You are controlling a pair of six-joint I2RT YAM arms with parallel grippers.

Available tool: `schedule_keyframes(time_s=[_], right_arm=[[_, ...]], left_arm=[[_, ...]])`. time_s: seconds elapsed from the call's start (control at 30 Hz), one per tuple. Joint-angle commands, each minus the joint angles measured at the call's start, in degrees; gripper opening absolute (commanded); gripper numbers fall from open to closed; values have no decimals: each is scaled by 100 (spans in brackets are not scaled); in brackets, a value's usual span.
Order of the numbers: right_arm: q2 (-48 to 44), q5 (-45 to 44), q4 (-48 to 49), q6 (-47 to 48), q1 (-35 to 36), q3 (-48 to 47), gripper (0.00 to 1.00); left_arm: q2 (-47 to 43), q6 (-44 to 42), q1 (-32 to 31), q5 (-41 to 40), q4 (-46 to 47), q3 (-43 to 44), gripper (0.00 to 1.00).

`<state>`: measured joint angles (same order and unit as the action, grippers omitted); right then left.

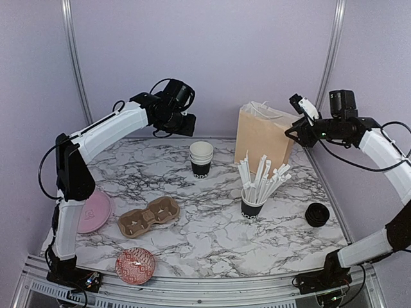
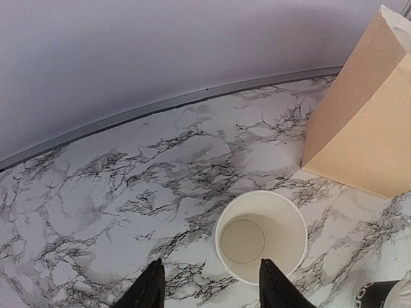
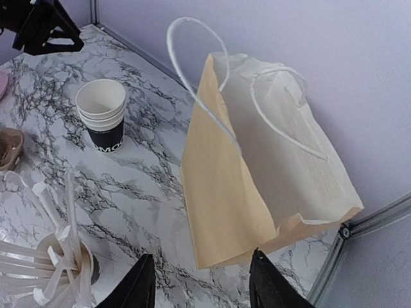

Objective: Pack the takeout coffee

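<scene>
The takeout coffee cups stand as a short stack, black with white rims, at the back middle of the marble table. My left gripper hovers high, up and to the left of the stack, open and empty. In the left wrist view the top cup's white inside lies below the open gripper, towards its right finger. My right gripper is open and empty, raised beside the tan paper bag. In the right wrist view the bag stands open, above the gripper, and the cup stack shows at left.
A brown cardboard cup carrier lies at left. A black cup full of white straws stands right of centre. A round black lid lies at right. A pink plate and a red patterned bowl sit front left.
</scene>
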<state>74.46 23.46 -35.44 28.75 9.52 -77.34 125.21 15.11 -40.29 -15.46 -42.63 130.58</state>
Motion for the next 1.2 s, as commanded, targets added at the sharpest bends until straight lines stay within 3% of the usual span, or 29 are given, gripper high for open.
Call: schedule_keyframes(time_s=[0.0, 0.53, 0.93, 1.17], right_arm=[[-18, 682, 706, -384, -396, 199, 48], [-149, 1154, 872, -419, -397, 581, 50], [-178, 1247, 863, -379, -403, 624, 50], [-154, 1257, 863, -362, -398, 624, 50]], left_arm=[[353, 328, 98, 284, -396, 484, 48], [1224, 615, 195, 572, -370, 844, 44], [1410, 653, 285, 698, -325, 903, 30], [1448, 631, 285, 807, -316, 897, 30]])
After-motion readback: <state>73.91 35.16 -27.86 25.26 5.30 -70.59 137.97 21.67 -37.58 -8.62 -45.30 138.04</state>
